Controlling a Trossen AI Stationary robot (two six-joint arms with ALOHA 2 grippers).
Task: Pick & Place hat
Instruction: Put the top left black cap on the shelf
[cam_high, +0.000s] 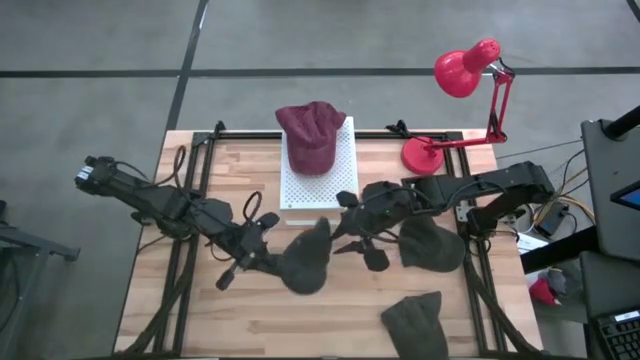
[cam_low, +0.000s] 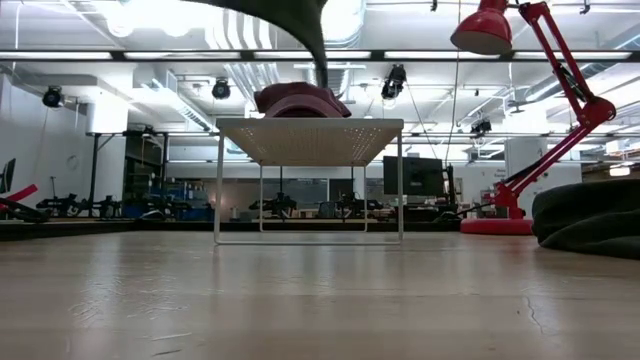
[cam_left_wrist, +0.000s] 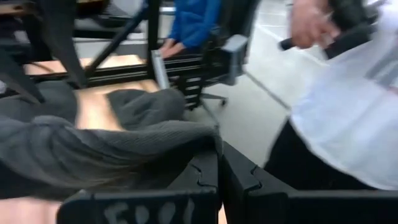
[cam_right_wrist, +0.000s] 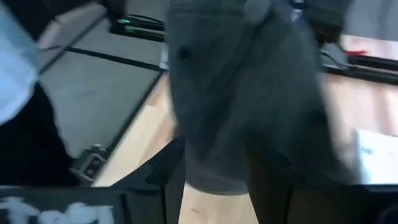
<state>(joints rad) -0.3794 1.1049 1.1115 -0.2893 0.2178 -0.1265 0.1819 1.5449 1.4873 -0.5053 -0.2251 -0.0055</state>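
Left fingers (cam_high: 268, 262) clamp a dark grey hat (cam_high: 306, 258), lifted over counter (cam_high: 200, 310) centre. Right fingers (cam_high: 352, 240) open beside same hat, not holding it. Maroon hat (cam_high: 310, 135) on white rack (cam_high: 343, 165). 2 more grey hats lie nearby.

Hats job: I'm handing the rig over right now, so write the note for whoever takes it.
Left gripper: over the table's middle, shut on the dark grey hat, which hangs clear of the wood.
Right gripper: beside that same hat; the right wrist view shows its fabric hanging between the fingers, but they are opening and not holding it.
Done: the maroon hat sits on the white rack at the table's back.
Left: place the lifted hat. Two more dark hats lie on the table: the one under the right arm and the one at the front edge. The red lamp stands right of the rack.
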